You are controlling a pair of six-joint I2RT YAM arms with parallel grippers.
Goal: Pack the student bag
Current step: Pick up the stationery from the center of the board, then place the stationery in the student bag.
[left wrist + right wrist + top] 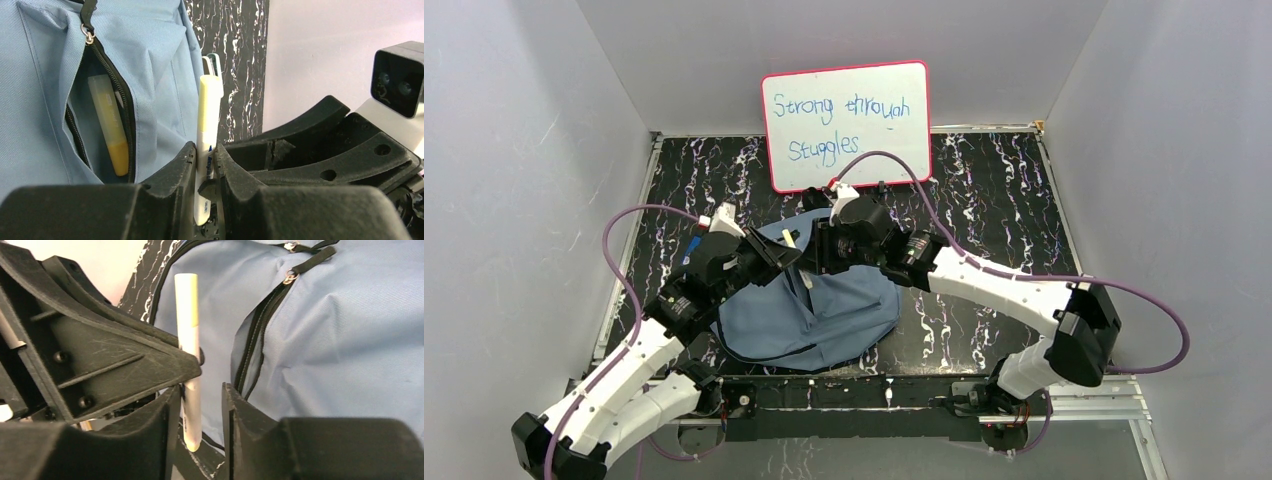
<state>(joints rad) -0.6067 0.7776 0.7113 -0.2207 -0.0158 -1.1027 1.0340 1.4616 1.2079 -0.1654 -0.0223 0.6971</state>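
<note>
The student bag (pixel 844 310) lies flat on the black marbled counter (pixel 994 200), toward its near edge between the two arm bases and in front of the pink-framed whiteboard (pixel 846 125) that stands at the back. Its front pocket (pixel 80 115) is unzipped and gapes along the dark zipper line. A yellow highlighter (pixel 111 132) lies lengthways inside, just behind the zipper teeth. The rest of the pocket's inside is in shadow.

Both arms reach inward over the far half of the bag and meet there, tip to tip. The left gripper (pixel 205 150) comes in from the left with its jaws closed on the barrel of a marker (pixel 209 100). The marker is a white stick with a pale yellow cap and blue print, held so that both ends stick out past the fingers. The right gripper (pixel 200 390) comes in from the right. Its jaws stand partly open around the marker's other end, with the barrel beside one finger and a clear gap to the other, so they clamp nothing. Whether the two grippers touch each other I cannot tell.

The bag is soft grey-blue fabric with a rounded outline, creased and slack, crossed by dark zipper lines. A metal ring zipper pull (pixel 89 35) with a black tab sits at one end of the pocket opening. The held marker stands just beside that opening, over the bag's fabric.
</note>
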